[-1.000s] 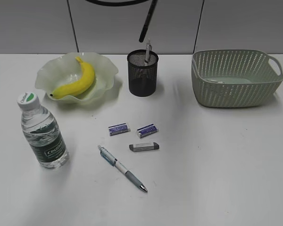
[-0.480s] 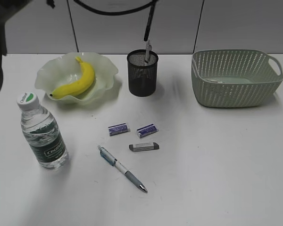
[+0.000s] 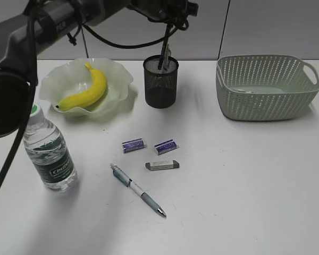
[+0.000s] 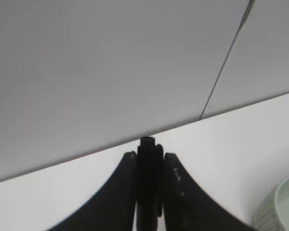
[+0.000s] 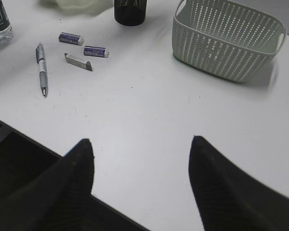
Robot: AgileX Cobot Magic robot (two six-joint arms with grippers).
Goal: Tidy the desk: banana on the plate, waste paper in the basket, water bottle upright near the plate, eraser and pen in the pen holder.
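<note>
the slim black pen (image 4: pixel 147 183) clenched in the left gripper (image 4: pixel 147 192) should hang straight over the black mesh cylindrical pen holder (image 3: pixel 160 82) before letting go, right gripper (image 5: pixel 140 166) spread empty.

I see bright, even light from above on the desk (image 3: pixel 244 186); shadows fall soft and short beside the pen holder (image 3: pixel 160 82) and basket (image 3: pixel 266 87); the near arm (image 3: pixel 10 79) blurs dark; both wrist views show defocused black fingers.

wall (image 3: pixel 266 26): pale grey panels, dark vertical seams | light: even, soft shadows
</note>
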